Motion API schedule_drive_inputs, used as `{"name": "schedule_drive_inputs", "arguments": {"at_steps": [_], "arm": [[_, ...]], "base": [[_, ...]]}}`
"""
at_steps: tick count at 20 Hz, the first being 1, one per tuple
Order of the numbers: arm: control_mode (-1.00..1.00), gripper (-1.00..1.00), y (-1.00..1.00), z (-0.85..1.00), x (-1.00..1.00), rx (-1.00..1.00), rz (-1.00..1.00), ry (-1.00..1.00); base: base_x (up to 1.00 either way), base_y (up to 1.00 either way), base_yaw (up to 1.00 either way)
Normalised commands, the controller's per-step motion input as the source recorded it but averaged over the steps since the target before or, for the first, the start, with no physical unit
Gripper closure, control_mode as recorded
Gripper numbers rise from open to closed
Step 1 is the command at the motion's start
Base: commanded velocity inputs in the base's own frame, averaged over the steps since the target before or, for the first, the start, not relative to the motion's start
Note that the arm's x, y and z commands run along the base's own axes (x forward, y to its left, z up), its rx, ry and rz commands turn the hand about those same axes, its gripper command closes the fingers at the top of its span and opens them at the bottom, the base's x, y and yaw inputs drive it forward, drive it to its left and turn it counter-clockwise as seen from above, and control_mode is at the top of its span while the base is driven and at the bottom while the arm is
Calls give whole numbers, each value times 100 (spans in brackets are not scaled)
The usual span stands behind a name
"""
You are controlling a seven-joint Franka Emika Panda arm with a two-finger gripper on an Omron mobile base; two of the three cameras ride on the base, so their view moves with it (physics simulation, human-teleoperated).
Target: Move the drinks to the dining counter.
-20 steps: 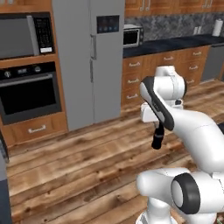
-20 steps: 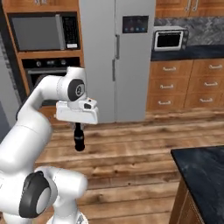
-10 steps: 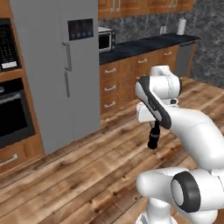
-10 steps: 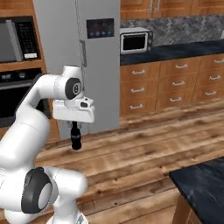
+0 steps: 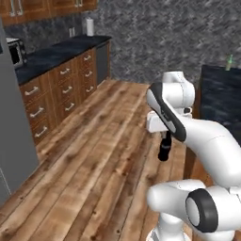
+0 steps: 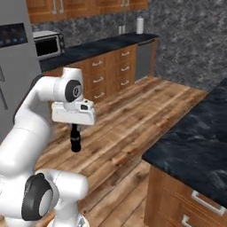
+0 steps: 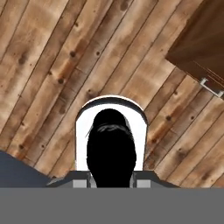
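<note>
The two-finger gripper (image 6: 75,129) is clamped on the slim black bottle (image 6: 76,139), which hangs upright under it above the wooden plank floor (image 5: 89,164). The black white-veined marble dining counter (image 6: 199,137) stands near, to the robot's right.

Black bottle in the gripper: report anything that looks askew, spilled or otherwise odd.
Nothing stands out. The black bottle hangs upright from the shut gripper, held by its top above the wooden floor, beside the black marble counter. No spill shows.

Bent arm carries the hanging black bottle (image 6: 75,133) clamped tight.
</note>
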Motion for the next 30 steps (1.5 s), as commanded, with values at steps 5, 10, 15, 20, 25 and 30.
{"name": "schedule_drive_inputs", "arguments": {"at_steps": [5,10,15,20,25,30], "arm": [[100,100,0,0,0,0,0,0],[100,100,0,0,0,0,0,0],[100,100,0,0,0,0,0,0],[100,100,0,0,0,0,0,0],[100,100,0,0,0,0,0,0],[100,100,0,0,0,0,0,0]], "base": [[74,77,-73],[99,97,-53],[100,90,-36],[100,54,-44],[97,70,-53],[98,76,-55]]}}
